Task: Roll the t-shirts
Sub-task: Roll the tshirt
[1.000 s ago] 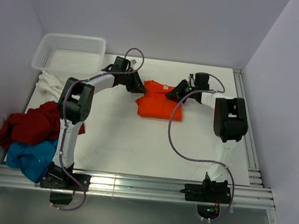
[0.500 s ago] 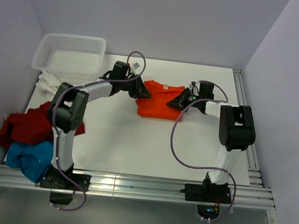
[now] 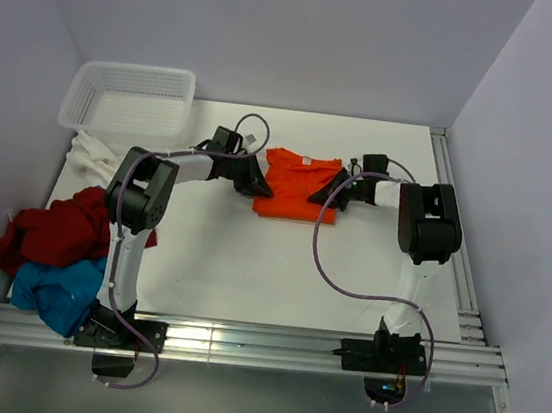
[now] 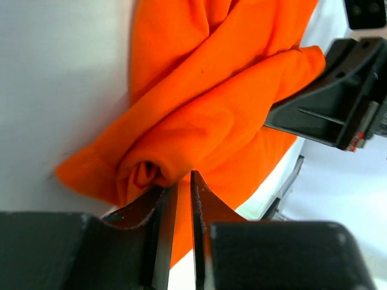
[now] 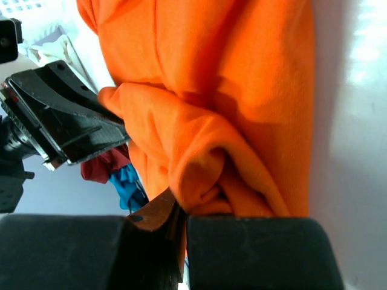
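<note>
**Both grippers hold the orange t-shirt (image 3: 294, 184), one at each end of a loose roll.**

The orange t-shirt lies on the far middle of the table (image 3: 249, 264), with a rolled fold running between the grippers. The left gripper (image 3: 255, 186) is almost closed, its jaws a narrow slit apart and pinching cloth at the roll's left end. The right gripper (image 3: 326, 197) is fully closed on cloth at the right end. A dark red t-shirt (image 3: 51, 229) and a blue t-shirt (image 3: 54, 290) lie heaped at the table's left edge. A white t-shirt (image 3: 91, 154) lies beside the basket (image 3: 128, 98).

site: robotics lab | signs: blank walls (image 3: 277, 35), aluminium rails (image 3: 258, 352), 2 bolted arms (image 3: 138, 200)
</note>
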Controlling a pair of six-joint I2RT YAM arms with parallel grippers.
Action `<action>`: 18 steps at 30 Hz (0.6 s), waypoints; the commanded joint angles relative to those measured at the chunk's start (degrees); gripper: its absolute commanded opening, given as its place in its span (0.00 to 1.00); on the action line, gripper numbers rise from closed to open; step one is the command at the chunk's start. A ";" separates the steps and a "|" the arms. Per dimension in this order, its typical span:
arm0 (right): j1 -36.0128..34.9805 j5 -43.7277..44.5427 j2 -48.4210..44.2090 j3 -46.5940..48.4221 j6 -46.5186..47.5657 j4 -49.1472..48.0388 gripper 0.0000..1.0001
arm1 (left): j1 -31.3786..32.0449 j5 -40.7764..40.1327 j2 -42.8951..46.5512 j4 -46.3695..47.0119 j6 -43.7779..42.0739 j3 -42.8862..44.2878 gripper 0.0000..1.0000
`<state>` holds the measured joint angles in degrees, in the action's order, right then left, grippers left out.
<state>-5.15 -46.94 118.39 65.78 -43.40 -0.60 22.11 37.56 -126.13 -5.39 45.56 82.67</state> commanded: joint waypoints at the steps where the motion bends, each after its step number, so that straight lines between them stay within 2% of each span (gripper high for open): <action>1: 0.84 0.45 -4.91 -0.91 1.30 0.87 0.02 | -0.58 -3.99 4.57 -4.45 -4.34 2.75 0.21; 6: 0.49 -6.13 -11.67 -6.44 -1.86 -4.84 0.03 | 0.39 -2.50 9.13 -4.37 -2.41 3.55 0.23; 10: 0.22 -7.29 -14.67 -11.10 -1.34 -6.25 0.03 | 3.46 -2.58 12.13 -0.34 0.14 -0.05 0.24; 15: 0.05 -8.96 -11.35 -13.57 -2.04 -9.24 0.03 | 6.81 0.67 11.87 9.68 5.67 -6.64 0.24; 18: 0.14 -7.47 -8.01 -13.66 -1.43 -9.24 0.02 | 7.07 0.85 9.50 10.40 5.24 -7.44 0.24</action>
<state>-4.89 -53.80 107.70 52.51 -44.95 -7.46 29.54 36.93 -115.13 1.04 49.28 76.69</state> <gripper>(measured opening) 0.028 0.239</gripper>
